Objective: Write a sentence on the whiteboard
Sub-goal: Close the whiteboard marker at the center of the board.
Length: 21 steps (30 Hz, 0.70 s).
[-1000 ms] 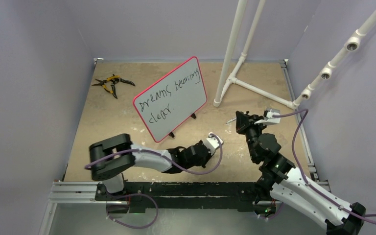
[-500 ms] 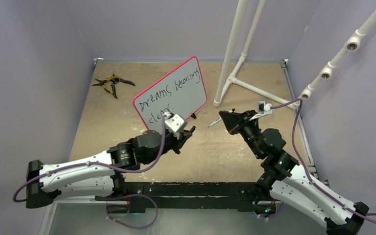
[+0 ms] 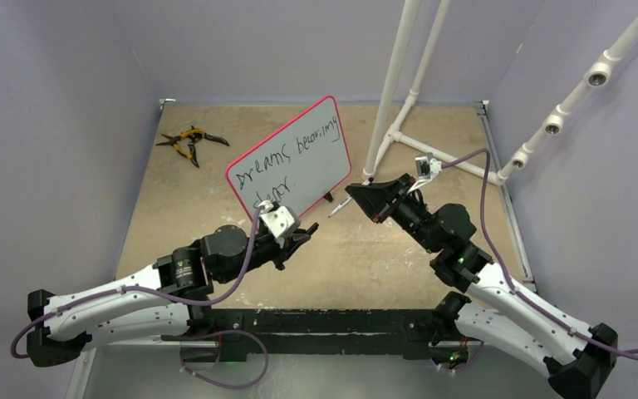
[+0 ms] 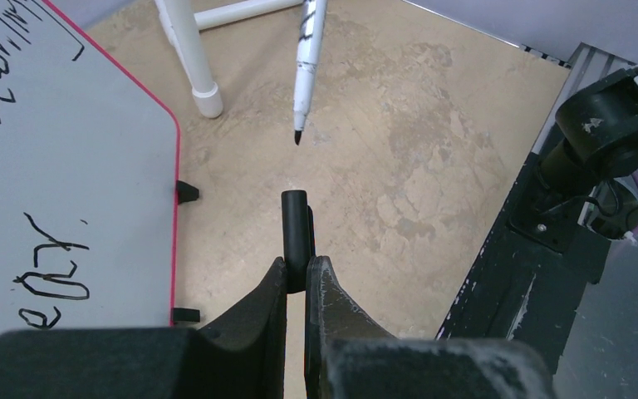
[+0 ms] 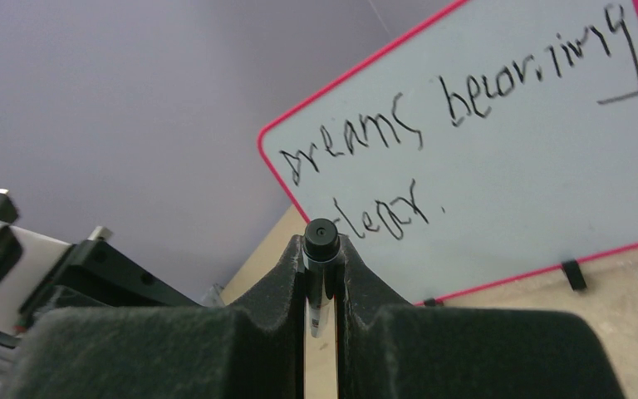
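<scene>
The whiteboard (image 3: pixel 291 166) stands tilted on small black feet mid-table, with a red-pink rim. The sentence (image 3: pixel 295 150) runs across it in black, in two lines, and also shows in the right wrist view (image 5: pixel 465 100). My right gripper (image 3: pixel 355 193) is shut on a white marker (image 3: pixel 337 208), whose tip points left, just off the board's lower right corner. Its black rear end (image 5: pixel 321 239) sits between the fingers. My left gripper (image 4: pixel 297 264) is shut on a black marker cap (image 4: pixel 296 224), below the marker (image 4: pixel 307 50) and in front of the board (image 4: pixel 66 166).
Yellow-and-black pliers (image 3: pixel 189 141) lie at the back left. A white pipe frame (image 3: pixel 390 91) stands behind the board's right side, its foot (image 4: pixel 208 96) close to the marker. A pipe with fittings (image 3: pixel 577 91) crosses the upper right. A black rail (image 3: pixel 299 320) lines the near edge.
My left arm folded back and swung left, bringing its gripper up to the board's lower edge. My right gripper moved left and slightly up toward the board with the marker.
</scene>
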{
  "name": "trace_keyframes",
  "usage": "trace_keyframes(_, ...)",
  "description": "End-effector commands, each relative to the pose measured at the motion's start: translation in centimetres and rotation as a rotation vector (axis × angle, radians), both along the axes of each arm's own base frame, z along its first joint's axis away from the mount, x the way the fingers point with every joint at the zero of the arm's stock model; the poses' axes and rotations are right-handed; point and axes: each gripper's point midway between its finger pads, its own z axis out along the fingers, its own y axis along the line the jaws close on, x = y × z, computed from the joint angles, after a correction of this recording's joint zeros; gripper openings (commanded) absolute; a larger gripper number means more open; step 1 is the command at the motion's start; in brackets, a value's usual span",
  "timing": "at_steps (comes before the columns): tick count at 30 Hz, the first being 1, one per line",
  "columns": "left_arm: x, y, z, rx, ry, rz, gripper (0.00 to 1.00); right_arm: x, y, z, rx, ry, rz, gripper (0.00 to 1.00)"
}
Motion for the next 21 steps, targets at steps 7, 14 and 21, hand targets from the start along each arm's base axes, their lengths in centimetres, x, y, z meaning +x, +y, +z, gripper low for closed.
trace_keyframes(7,-0.7,-0.5,0.4,-0.008,-0.011,-0.06,0.0,-1.0,1.7,2.9,0.088,-0.096,0.108,0.0)
trace_keyframes(14,-0.4,-0.3,0.3,-0.003,-0.014,-0.041,0.0,-1.2,1.9,2.7,0.09,-0.086,0.126,0.0)
trace_keyframes(21,-0.4,-0.3,0.2,-0.001,-0.011,-0.037,0.0,-1.7,2.4,2.0,0.073,-0.064,0.165,0.0)
